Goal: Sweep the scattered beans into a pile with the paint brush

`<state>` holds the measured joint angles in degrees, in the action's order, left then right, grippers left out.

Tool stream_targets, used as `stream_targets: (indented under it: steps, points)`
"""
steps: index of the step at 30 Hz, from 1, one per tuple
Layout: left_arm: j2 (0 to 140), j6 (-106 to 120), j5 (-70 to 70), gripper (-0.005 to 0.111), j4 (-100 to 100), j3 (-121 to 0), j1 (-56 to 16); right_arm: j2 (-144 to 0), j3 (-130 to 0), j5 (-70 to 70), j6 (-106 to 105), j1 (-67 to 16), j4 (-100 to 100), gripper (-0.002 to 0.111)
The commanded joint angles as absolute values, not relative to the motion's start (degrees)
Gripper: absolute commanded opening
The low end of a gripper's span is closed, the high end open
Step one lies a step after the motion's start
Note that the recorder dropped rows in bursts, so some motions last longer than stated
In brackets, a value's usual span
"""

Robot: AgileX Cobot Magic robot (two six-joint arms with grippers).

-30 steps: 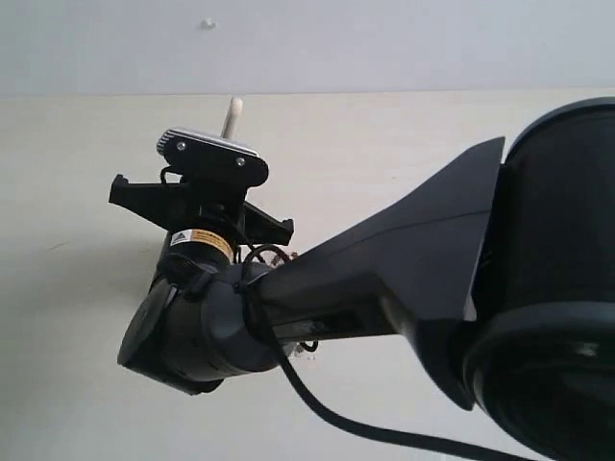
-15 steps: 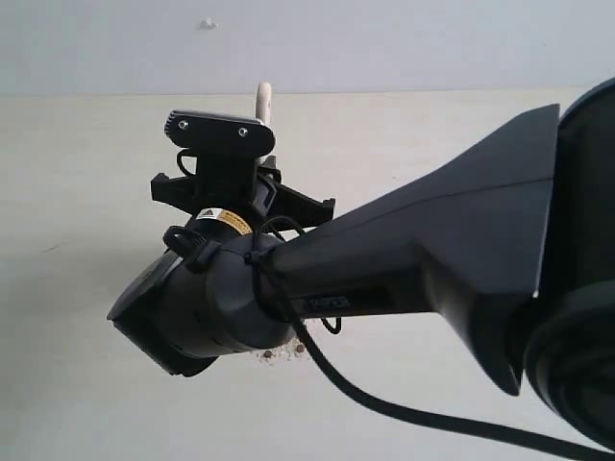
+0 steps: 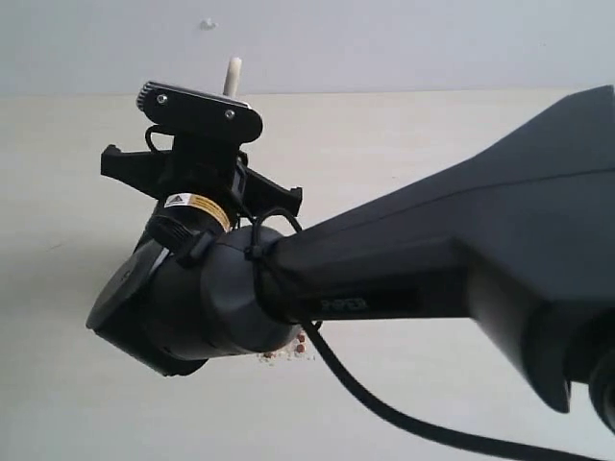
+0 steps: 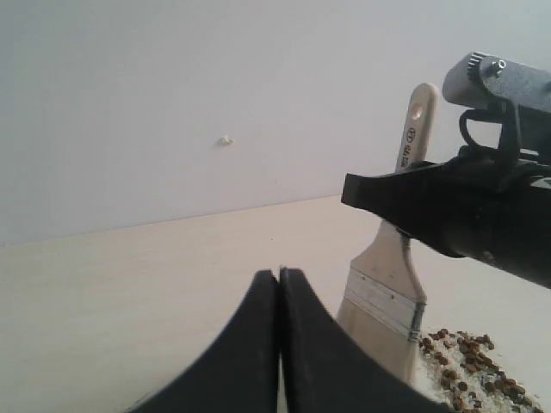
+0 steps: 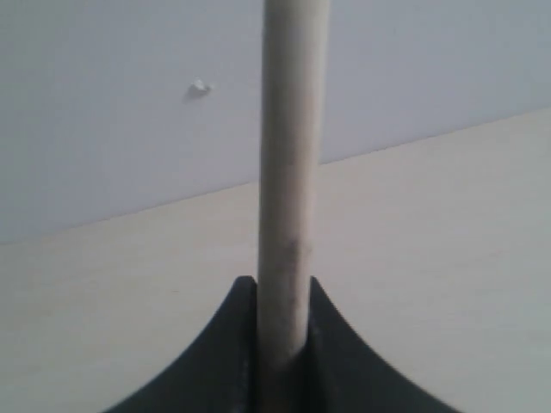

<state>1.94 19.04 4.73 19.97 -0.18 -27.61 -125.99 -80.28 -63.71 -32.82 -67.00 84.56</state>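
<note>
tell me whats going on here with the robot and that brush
The right arm's fingers are shut on the handle of the paint brush, holding it nearly upright with the bristles down toward the table. The beans lie gathered beside the bristles, mixed with whitish crumbs. The left arm's fingers are shut on nothing and hang close by.

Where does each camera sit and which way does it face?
Exterior: seemingly behind the right arm, which fills it, facing table and wall.
Left wrist: past its shut left claw toward the paint brush and beans.
Right wrist: along the right claw clamping the brush, toward the wall.
All three share the brush and wall speck.
</note>
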Motion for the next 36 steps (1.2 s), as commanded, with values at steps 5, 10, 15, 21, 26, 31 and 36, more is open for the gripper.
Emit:
stream_targets:
  steps: [5, 10, 15, 21, 26, 31, 36]
  points:
    - [1.6, 19.3, 5.0, 0.0, 19.9, 0.0, -27.9, -130.6, -81.1, -60.8, -25.2, -60.9, 79.0, 0.0]
    - [1.6, 19.3, 5.0, 0.0, 19.9, 0.0, -27.9, -130.9, -81.1, -55.8, -25.4, -57.8, 80.4, 0.0]
    - [1.6, 19.3, 5.0, 0.0, 19.9, 0.0, -27.9, -130.6, -81.1, -57.3, -33.3, -57.5, 89.1, 0.0]
    - [1.6, 19.3, 5.0, 0.0, 19.9, 0.0, -27.9, -127.9, -81.1, -62.2, -45.6, -57.8, 96.6, 0.0]
    - [1.6, 19.3, 5.0, 0.0, 19.9, 0.0, -27.9, -125.4, -81.1, -62.3, -46.4, -59.8, 94.7, 0.0]
    - [1.6, 19.3, 5.0, 0.0, 19.9, 0.0, -27.9, -123.4, -80.9, -50.8, -50.2, -61.7, 87.6, 0.0]
    - [1.6, 19.3, 5.0, 0.0, 19.9, 0.0, -27.9, -123.5, -80.9, -43.4, -47.9, -65.7, 85.7, 0.0]
